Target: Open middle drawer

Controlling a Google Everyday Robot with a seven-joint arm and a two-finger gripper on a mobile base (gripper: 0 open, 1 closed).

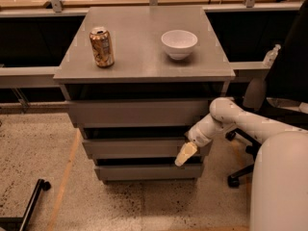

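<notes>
The grey cabinet has three stacked drawer fronts. The middle drawer [134,147] is the second front, plain and handleless. It stands slightly forward of the cabinet, with a dark gap above it. My gripper [185,154] hangs from the white arm [231,117] that reaches in from the right. Its pale yellowish fingertip sits at the right end of the middle drawer front, overlapping its lower edge. The top drawer front [139,112] is above and the bottom drawer front [144,172] is below.
A drink can [101,46] and a white bowl [179,43] stand on the cabinet top [139,66]. A dark office chair [284,76] is at the right behind the arm. A black wheeled leg [33,196] lies on the speckled floor at lower left.
</notes>
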